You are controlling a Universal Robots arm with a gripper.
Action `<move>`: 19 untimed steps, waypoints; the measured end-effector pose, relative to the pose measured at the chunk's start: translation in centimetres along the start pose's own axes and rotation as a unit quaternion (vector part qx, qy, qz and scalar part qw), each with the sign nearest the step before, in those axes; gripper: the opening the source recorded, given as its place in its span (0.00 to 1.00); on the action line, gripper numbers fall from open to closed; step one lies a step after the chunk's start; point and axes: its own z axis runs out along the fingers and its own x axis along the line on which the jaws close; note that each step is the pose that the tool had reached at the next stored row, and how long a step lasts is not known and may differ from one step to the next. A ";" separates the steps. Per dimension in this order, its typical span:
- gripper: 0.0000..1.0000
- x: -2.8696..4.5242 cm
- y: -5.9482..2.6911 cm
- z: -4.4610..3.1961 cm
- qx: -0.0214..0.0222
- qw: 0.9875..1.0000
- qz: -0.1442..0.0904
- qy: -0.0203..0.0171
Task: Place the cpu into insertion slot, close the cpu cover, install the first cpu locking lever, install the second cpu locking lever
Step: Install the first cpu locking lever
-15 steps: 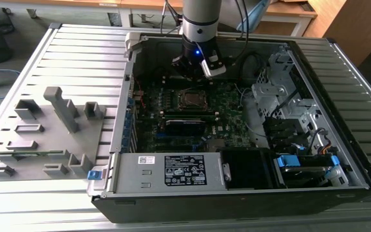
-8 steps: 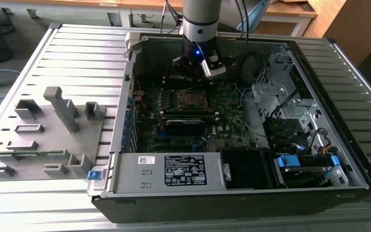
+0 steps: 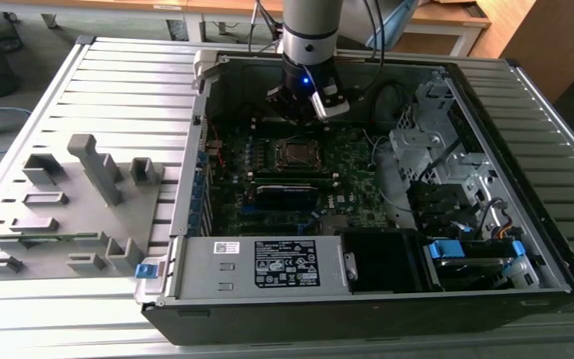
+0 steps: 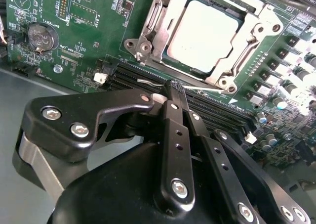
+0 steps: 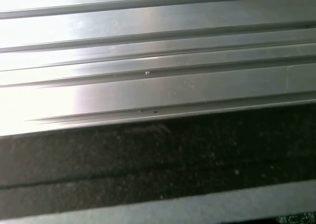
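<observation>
Green motherboard [image 4: 74, 46]: cpu [image 4: 205, 36] under cover, just beyond closed jaws.

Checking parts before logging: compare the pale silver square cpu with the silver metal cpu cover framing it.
The cpu is a solid, smooth, matte plate; the cpu cover is an open frame with a square window. The cpu sits inside, the cover surrounds it. Both are silver-grey and square.

white label [image 3: 287, 264] on power supply [image 3: 207, 273]: print too small to read.
</observation>
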 end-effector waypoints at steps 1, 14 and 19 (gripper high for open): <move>0.11 0.01 0.04 0.01 0.000 1.000 0.000 0.000; 0.11 -0.04 0.21 0.13 0.009 1.000 0.000 -0.001; 0.11 -0.12 0.21 0.33 0.021 1.000 -0.001 -0.003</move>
